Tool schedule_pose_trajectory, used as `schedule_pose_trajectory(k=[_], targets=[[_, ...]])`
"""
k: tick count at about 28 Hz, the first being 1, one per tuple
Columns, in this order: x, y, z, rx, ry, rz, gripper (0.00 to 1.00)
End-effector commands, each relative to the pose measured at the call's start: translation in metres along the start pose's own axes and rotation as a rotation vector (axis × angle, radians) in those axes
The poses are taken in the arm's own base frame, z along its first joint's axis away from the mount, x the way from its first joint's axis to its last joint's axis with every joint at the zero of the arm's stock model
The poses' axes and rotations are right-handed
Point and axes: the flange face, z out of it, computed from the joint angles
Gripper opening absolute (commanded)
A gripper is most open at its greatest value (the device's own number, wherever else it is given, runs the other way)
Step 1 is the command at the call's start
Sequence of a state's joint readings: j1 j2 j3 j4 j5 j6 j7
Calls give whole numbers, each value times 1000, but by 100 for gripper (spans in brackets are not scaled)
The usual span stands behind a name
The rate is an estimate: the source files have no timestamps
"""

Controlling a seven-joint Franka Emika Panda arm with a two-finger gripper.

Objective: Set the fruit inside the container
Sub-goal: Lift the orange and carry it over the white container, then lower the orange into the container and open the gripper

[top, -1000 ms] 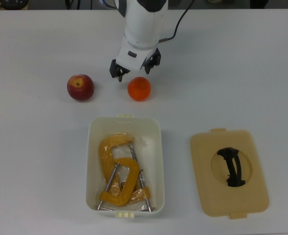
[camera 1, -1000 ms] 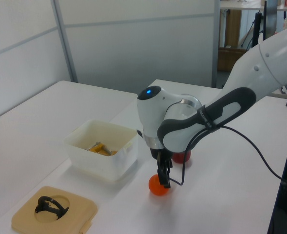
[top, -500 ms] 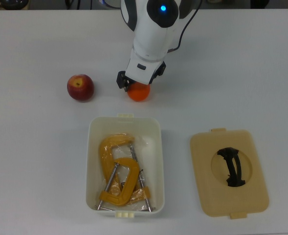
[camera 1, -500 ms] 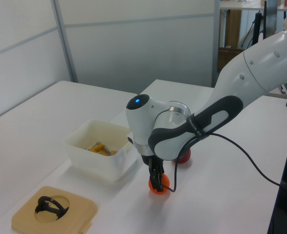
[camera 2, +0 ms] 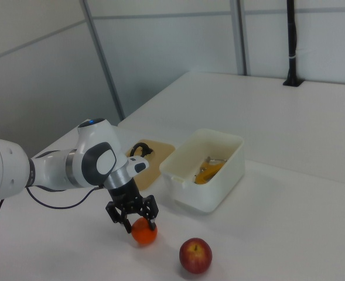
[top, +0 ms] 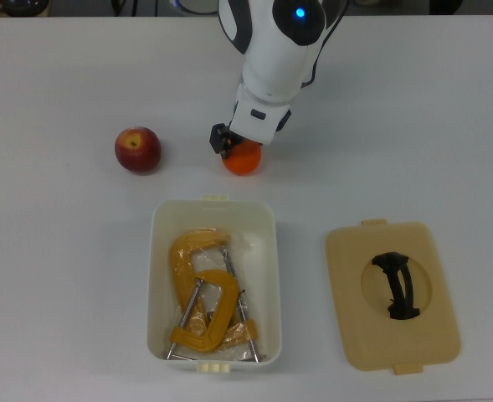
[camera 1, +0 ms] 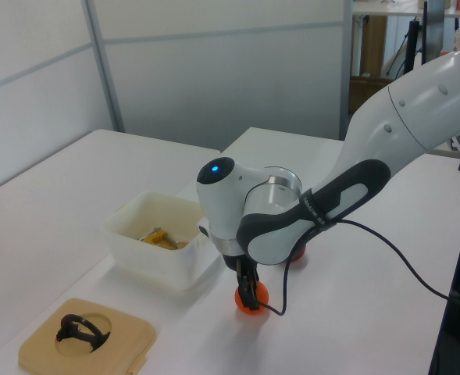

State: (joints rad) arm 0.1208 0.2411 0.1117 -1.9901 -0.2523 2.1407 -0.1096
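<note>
The gripper (camera 2: 138, 220) is low over the orange (camera 2: 143, 232), its two fingers closed on the sides of the fruit. The right view shows this best: one finger hangs on each side of the orange with the pads against the peel, so the fruit is clamped. In the top view the gripper (top: 244, 144) is mostly hidden under the arm's white wrist, and only the lower half of the orange (top: 243, 161) peeks out below it. In the left view the gripper (camera 1: 248, 293) appears as one dark finger in front of the orange (camera 1: 252, 299), so its spread cannot be judged from there.

The apple (top: 137, 149) sits on the white table (top: 62, 268) well apart from the gripper, toward the top view's left. The right view puts the apple (camera 2: 195, 255) in front of the orange, and in the left view it is almost wholly hidden behind the arm.

The white box (top: 215, 280) lies just past the orange, below the gripper in the top view. Only the top view looks straight into it and shows two yellow clamps (top: 202, 295) inside. The tan lid (top: 392, 294) with its black handle lies beside the box, on the top view's right.
</note>
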Motion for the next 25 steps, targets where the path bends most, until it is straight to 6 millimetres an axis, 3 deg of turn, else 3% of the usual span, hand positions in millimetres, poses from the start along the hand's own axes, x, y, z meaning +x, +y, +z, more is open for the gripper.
schedule_pose_trajectory(k=[1, 3, 4, 6, 10, 13, 15, 18, 23, 25], targets=[[8, 9, -56, -4, 59, 58, 0], [14, 20, -90, 27, 83, 98, 0], [19, 35, -123, 68, 121, 143, 0], [21, 53, -151, 99, 173, 187, 0], [22, 81, -187, 108, 260, 248, 0], [31, 98, -189, 106, 298, 289, 0], [43, 120, -193, 92, 400, 350, 0], [53, 133, -189, 72, 496, 396, 0], [68, 148, -150, 48, 519, 406, 3], [72, 147, -137, 27, 498, 391, 10]])
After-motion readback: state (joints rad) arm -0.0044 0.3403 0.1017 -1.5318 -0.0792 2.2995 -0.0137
